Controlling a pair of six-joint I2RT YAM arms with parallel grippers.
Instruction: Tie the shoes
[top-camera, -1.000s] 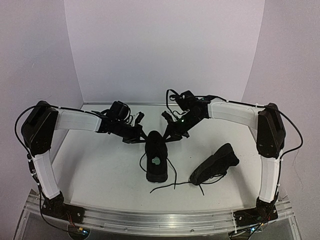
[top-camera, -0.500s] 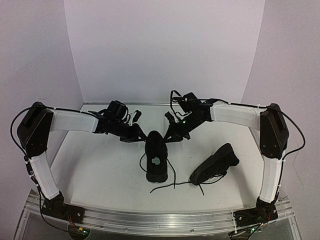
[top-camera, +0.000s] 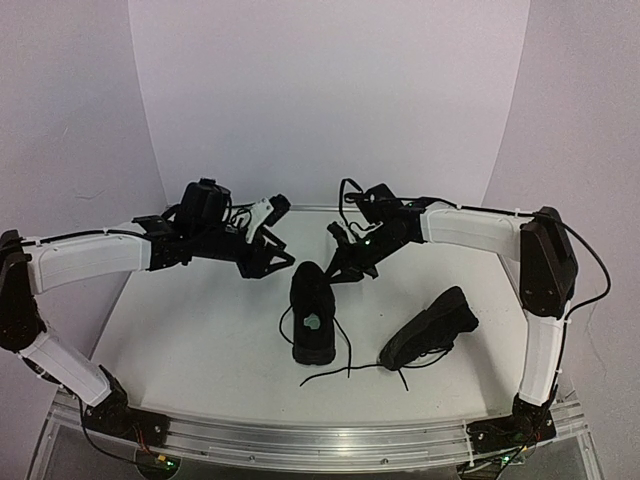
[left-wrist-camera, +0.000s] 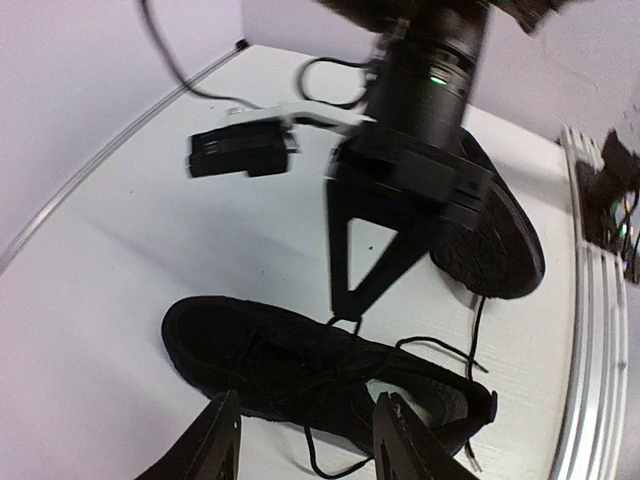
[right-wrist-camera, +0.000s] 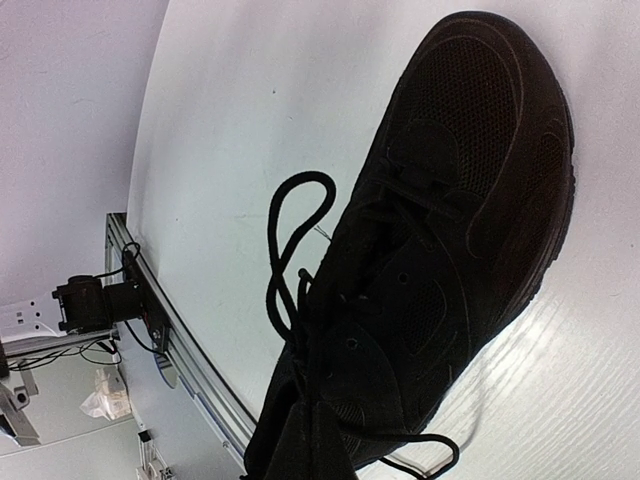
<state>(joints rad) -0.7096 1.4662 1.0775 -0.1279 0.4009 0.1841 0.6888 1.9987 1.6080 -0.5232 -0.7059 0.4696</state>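
Two all-black low-top sneakers (top-camera: 312, 312) lie mid-desk, untied. Left hand (top-camera: 277, 243) hovers spread, empty; right hand (top-camera: 338, 272) pinches a thin black lace (left-wrist-camera: 345, 322). Best keep that lace taut while looping.

Black shoe (right-wrist-camera: 440, 250) upright on table (right-wrist-camera: 250, 130); laces (right-wrist-camera: 292, 245) loose

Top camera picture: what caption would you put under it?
Two robot arms reach over an upright black sneaker, its laces loose, while the second sneaker lies tipped over nearby.
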